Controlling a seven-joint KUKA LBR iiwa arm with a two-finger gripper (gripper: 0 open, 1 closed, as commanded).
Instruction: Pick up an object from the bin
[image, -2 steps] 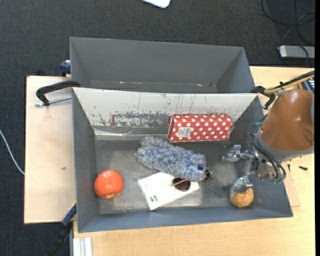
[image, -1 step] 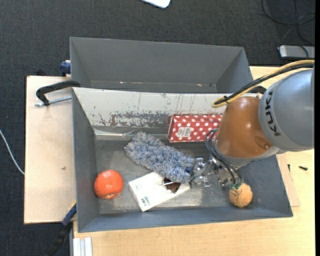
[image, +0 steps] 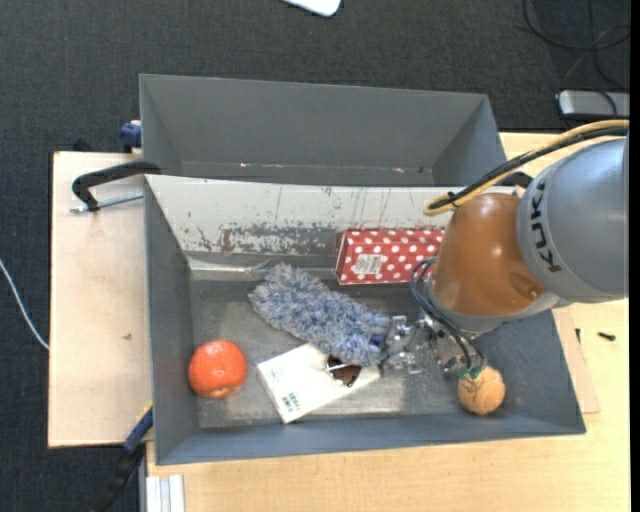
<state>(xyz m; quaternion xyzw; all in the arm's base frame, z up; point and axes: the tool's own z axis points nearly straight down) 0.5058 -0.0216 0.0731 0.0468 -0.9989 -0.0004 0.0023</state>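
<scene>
Seemingly a robotics lab: a grey industrial arm (image: 575, 225) marked KUKA, trailing a yellow cable (image: 560, 140), reaches into a grey metal bin (image: 300, 120) of mixed small things, with dark carpet (image: 60, 80) and a loose wire (image: 22, 305) around it.

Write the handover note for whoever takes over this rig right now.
Gripper: low in the bin, right of centre, at the right end of the blue-grey fuzzy cloth. I cannot tell whether it has a grip on anything.
Things: orange ball front left; white card front centre, with a small dark brown piece at its right edge; red white-dotted box at the back wall; tan round thing front right, just past the gripper.
Done: the arm has reached in.
Left: grasp one thing and lift it out.
</scene>
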